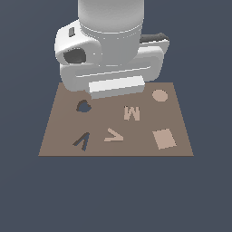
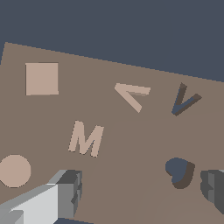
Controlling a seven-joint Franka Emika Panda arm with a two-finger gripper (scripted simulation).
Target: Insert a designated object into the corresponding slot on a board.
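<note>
Here, V piece (image 1: 113, 135) flat, apex toward exterior view's right.

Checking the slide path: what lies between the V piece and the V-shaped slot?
Nothing: only bare board separates the V piece from the slot, in both views.

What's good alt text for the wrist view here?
A brown board seen from above, with a pale V piece lying beside a dark V-shaped slot. Also on it: a pale M, square, circle and a dark blob-shaped hole. Two grey gripper fingers frame the near edge, holding nothing.
</note>
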